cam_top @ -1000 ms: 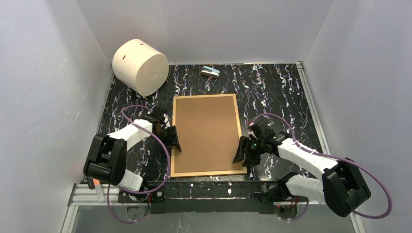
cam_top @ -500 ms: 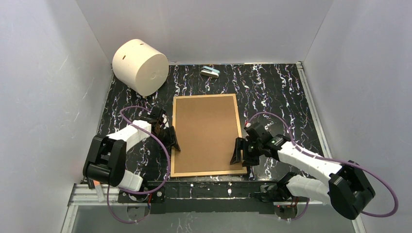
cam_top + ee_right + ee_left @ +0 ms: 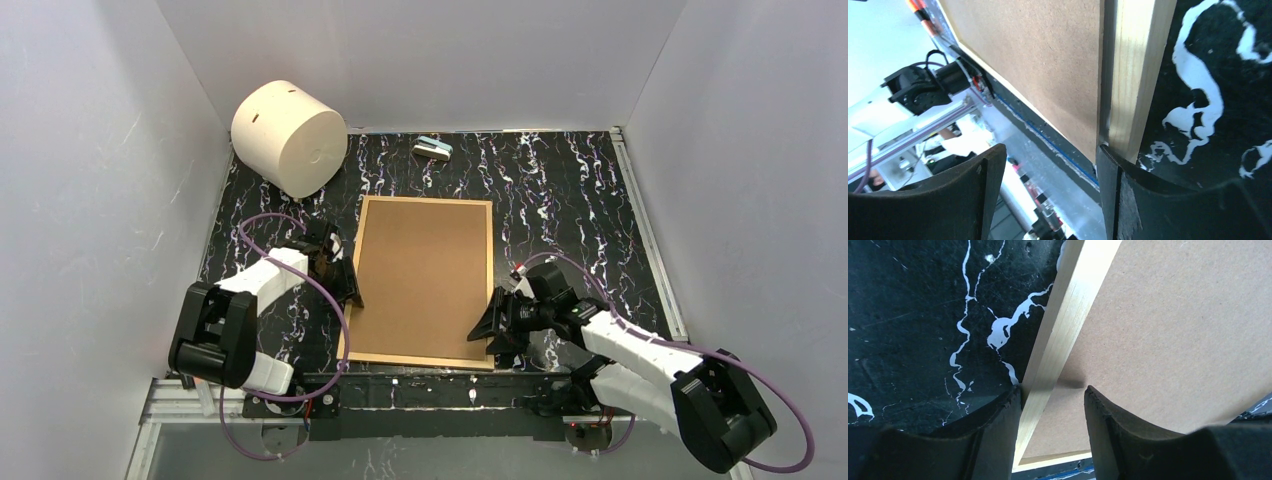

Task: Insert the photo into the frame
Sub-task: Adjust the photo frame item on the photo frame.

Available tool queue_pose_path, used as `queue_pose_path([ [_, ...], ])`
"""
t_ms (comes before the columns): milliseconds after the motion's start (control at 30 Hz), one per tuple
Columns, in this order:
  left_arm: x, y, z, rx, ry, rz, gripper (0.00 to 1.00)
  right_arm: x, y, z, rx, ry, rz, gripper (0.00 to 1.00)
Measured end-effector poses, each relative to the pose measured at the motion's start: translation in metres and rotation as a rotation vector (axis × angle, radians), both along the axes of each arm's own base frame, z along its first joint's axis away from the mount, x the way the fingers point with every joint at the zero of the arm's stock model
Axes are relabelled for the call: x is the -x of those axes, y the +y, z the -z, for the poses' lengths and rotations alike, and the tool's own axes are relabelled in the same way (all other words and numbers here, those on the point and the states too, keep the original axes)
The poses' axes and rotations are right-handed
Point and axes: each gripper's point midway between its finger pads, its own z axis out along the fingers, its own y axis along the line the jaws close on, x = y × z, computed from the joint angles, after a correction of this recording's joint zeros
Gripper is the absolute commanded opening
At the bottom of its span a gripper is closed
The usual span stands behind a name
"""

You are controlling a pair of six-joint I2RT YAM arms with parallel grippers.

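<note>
moved: frame (image 3: 420,280) skewed on table (image 3: 560,190), near end shifted left
left fingers (image 3: 993,435): apart, astride left wooden edge
right fingers (image 3: 1133,200): apart, one touching right edge

A black tabletop (image 3: 560,190) veined with white is being occupied by three things. The frame (image 3: 420,280) is being borne near the middle, brown back up and slightly askew. A white cylinder (image 3: 288,137) on its side and a small teal-and-white object (image 3: 433,149) are being carried by the far edge.
</note>
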Motion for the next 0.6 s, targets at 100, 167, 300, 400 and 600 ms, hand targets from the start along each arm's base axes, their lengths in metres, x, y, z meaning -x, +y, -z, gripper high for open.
queue_pose_path([
  [100,-0.002,0.003,0.0,-0.013,-0.012,0.0,0.45,0.002,0.003,-0.004,-0.046,0.029,0.015,0.73],
  [167,-0.005,0.004,0.0,-0.023,-0.025,0.001,0.45,0.002,0.004,-0.009,-0.085,0.032,0.03,0.73],
  [300,-0.013,0.009,0.001,-0.049,-0.059,-0.001,0.45,-0.001,0.009,-0.019,-0.164,0.013,0.061,0.73],
  [400,-0.018,0.012,0.001,-0.064,-0.083,-0.003,0.45,-0.003,0.011,-0.023,-0.211,-0.006,0.086,0.73],
  [600,-0.027,0.015,0.001,-0.082,-0.126,-0.003,0.45,-0.013,0.013,-0.031,-0.295,-0.09,0.14,0.75],
])
